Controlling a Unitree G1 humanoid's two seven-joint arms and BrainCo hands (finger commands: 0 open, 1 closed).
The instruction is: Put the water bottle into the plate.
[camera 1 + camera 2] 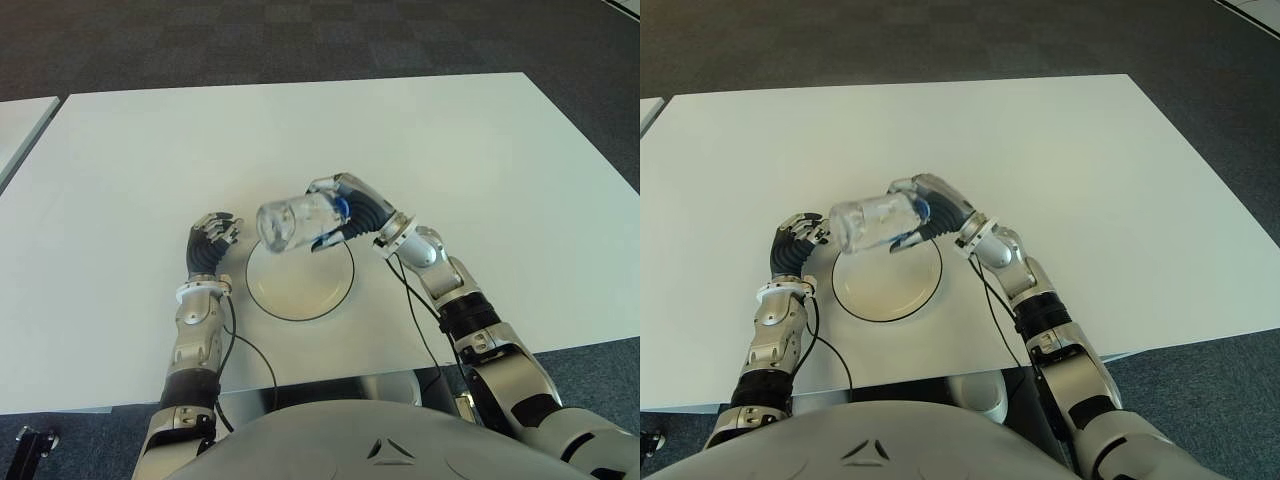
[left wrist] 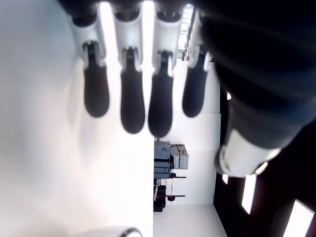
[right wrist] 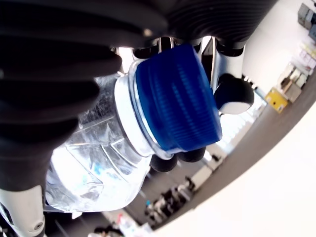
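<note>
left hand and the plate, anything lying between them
Nothing: in the left eye view only bare table separates the left hand from the plate.

Clear water bottle, blue cap, held sideways above white dark-rimmed plate.

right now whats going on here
The right hand holds a clear bottle with a blue cap, tipped on its side in the air over the far edge of the plate on the white table. The left hand shows left of the plate, holding nothing.
</note>
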